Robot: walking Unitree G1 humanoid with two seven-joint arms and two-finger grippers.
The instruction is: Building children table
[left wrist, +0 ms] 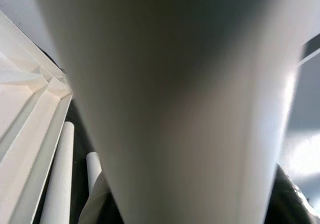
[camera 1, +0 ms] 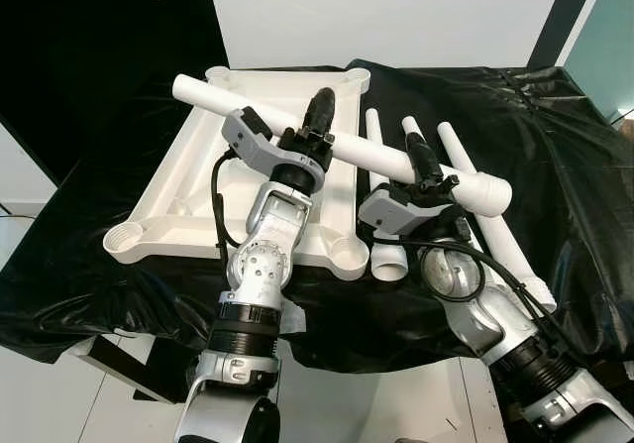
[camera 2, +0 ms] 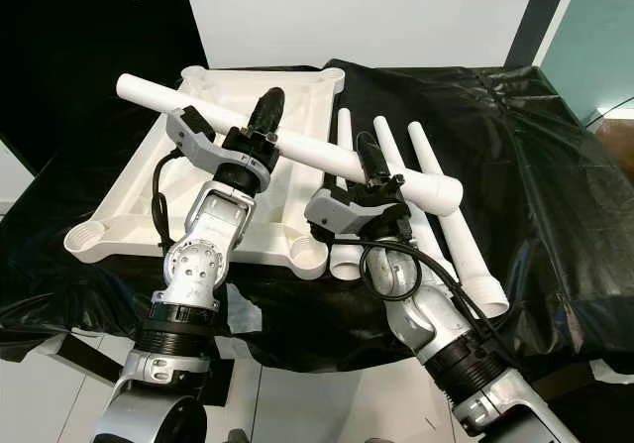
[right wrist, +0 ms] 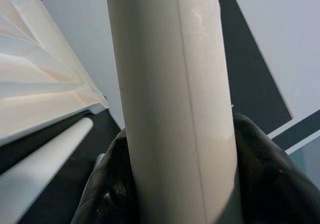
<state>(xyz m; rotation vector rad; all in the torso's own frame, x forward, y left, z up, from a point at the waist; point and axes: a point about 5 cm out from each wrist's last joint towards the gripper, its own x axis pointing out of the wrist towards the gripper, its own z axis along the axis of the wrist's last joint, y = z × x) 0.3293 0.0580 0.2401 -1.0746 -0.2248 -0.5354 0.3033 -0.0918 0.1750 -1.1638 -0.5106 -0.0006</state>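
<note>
— Where is the table leg [camera 1: 347,148]?
— Lifted crosswise above the upturned tabletop [camera 1: 198,180], running from ten o'clock to four o'clock.
— And the grippers?
— Left gripper [camera 1: 319,114] pinches its middle; right gripper [camera 1: 423,159] clamps nearer the wide end.

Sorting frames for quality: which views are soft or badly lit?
Left wrist view: the held table leg is too close, blurred and shadowed at its top. Right wrist view: the leg is sharper, seam visible. Eye views: sharp, evenly lit, though the black cloth swallows detail.
</note>
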